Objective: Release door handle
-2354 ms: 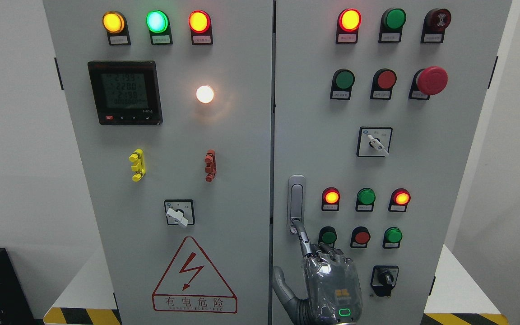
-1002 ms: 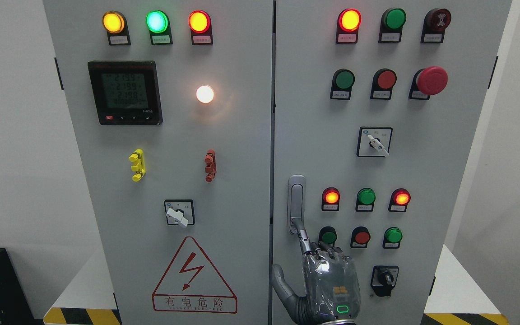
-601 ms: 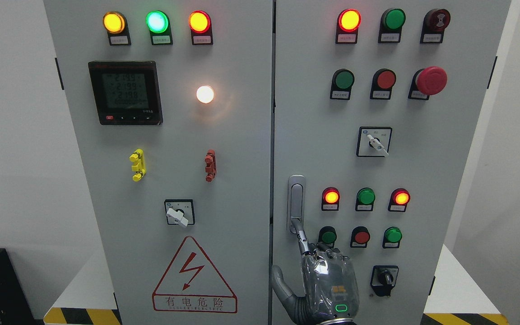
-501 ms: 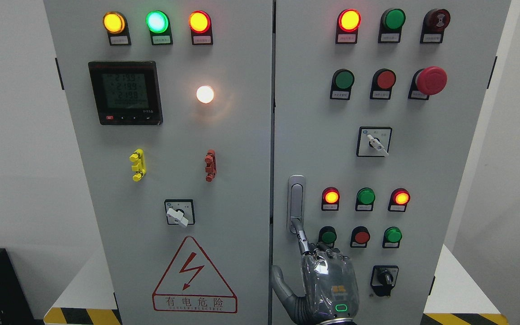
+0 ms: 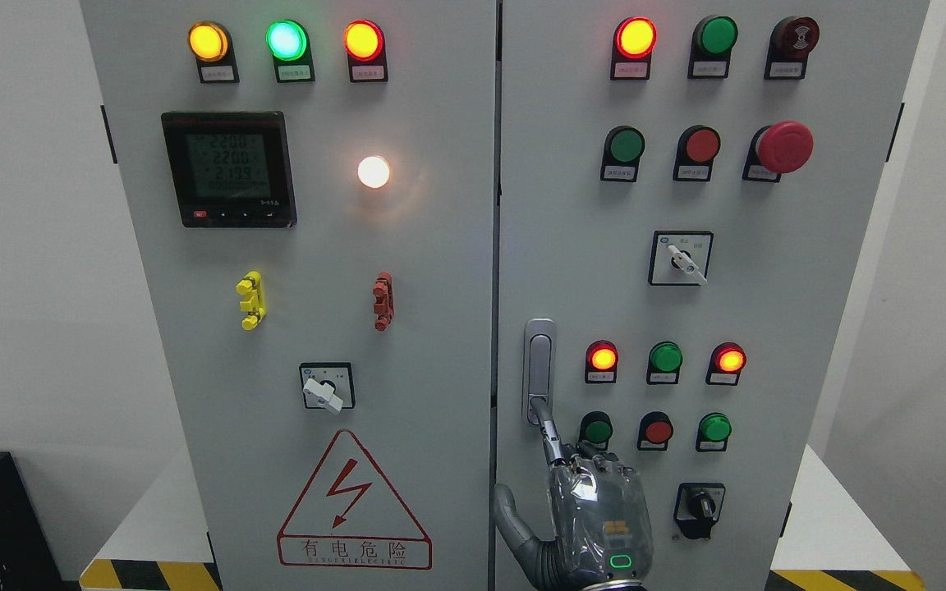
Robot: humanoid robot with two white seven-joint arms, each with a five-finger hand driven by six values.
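A silver door handle (image 5: 539, 369) stands upright at the left edge of the grey cabinet's right door (image 5: 769, 312). My right hand (image 5: 596, 513) rises from the bottom edge just below it, its back toward the camera. The index finger (image 5: 549, 431) is stretched out, and its tip touches the handle's lower end. Its other fingers are curled against the palm, the thumb (image 5: 514, 517) sticks out to the left, and nothing is grasped. The left hand does not show.
Lit and unlit push buttons (image 5: 666, 359) and a black rotary switch (image 5: 699, 509) sit right of the hand. A red emergency stop (image 5: 785, 146) is higher up. The left door (image 5: 317, 246) carries a meter (image 5: 229, 168), lamps and a warning triangle (image 5: 354, 505).
The right hand has hardly moved at the handle, index tip staying on its lower end. The meter's digits have changed.
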